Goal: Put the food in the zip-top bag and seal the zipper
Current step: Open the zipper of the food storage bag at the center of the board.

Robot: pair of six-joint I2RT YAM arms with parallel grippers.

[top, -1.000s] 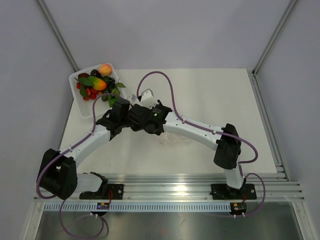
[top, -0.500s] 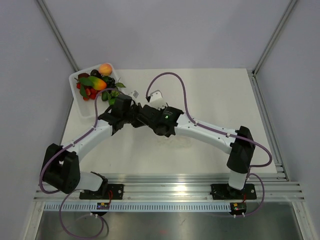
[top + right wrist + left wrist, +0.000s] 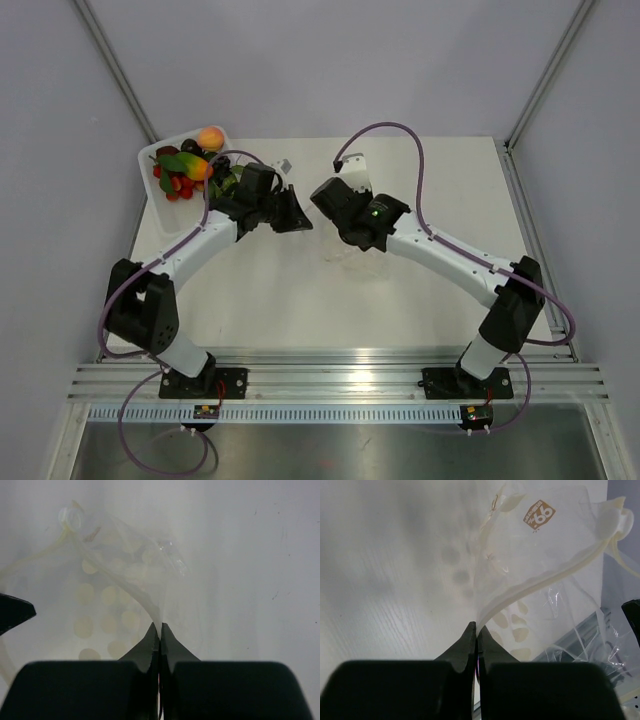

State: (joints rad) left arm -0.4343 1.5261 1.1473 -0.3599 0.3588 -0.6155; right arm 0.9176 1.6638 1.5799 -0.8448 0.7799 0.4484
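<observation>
Both arms reach in from the near edge. The left gripper (image 3: pixel 476 628) is clenched on the mouth of the bag (image 3: pixel 545 545), where the pale zipper (image 3: pixel 540 582) curves down to its fingertips. The right gripper (image 3: pixel 159 628) is clenched on a fold of the same film. A second ago the two wrists were huddled together over mid-table. They have since swung apart and moved farther up the table toward the tray (image 3: pixel 160 208), so the bag is now strung between them and partly spread. Whether it clears the table cannot be told. Judged from this, opening the mouth is under way and loading has not begun. The food (image 3: pixel 185 165) (orange, red, green and dark pieces) lies heaped in the tray at the far left corner, none of it in the bag, and the zipper looks unsealed. Legible print: a brown label (image 3: pixel 538 512) reading "99" — the smaller lettering above it is too fine to read. Pale round dots pattern the film.
</observation>
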